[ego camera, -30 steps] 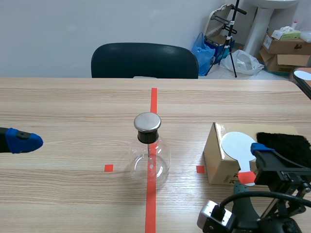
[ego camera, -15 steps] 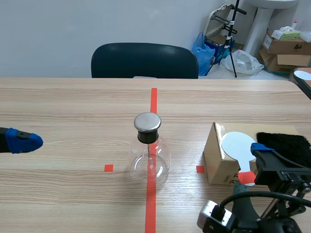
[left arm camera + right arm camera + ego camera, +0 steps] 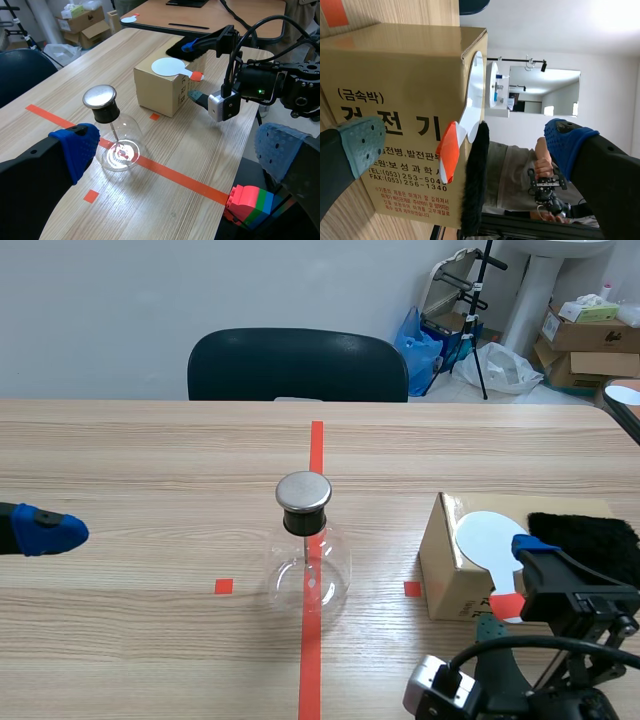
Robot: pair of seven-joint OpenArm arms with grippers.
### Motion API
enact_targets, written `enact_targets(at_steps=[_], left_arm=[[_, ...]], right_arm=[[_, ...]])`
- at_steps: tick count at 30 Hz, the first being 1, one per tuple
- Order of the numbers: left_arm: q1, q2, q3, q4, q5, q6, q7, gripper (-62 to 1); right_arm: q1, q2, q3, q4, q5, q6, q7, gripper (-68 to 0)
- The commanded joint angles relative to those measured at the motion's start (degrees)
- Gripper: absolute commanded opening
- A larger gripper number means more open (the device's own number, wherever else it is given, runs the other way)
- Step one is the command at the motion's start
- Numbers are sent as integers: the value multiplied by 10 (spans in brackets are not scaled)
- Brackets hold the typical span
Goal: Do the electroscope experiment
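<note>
Wooden table (image 3: pixel 150 460) carries the cardboard box (image 3: pixel 445 575) at 3 o'clock and the electroscope flask (image 3: pixel 307 565) at centre. Left gripper (image 3: pixel 180 147), spread wide, has the flask ahead at 11 o'clock. Right gripper (image 3: pixel 465 142), released, straddles the paddle (image 3: pixel 487 538) handle without contact and has stayed still. Black fur (image 3: pixel 590 535) is partly hidden behind it.

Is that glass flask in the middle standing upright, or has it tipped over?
Upright: the flask rests on its round base, with the metal cap straight above.

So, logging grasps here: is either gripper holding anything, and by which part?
Nothing is held. The left gripper is open, apart from the flask; the right gripper is open before the paddle's orange handle, not closed on it.
</note>
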Motion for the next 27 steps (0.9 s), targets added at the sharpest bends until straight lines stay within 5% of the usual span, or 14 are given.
enact_targets(at_steps=[1,14,18,25,27], left_arm=[[0,2,2,3,-6,-1,-6,14],[0,2,2,3,-6,-1,-6,14],[0,2,2,3,-6,-1,-6,14],[0,2,2,3,-6,-1,-5,14],[0,2,2,3,-6,-1,-5,14]], right_arm=[[5,7,1,6,3,-33,-7,4],[-75,7,-8,20,13,-33,4,4],[-122,7,-11,67,69,-33,33,4],[-198,8,-6,177,226,-33,178,4],[-214,16,-6,217,262,-5,189,4]])
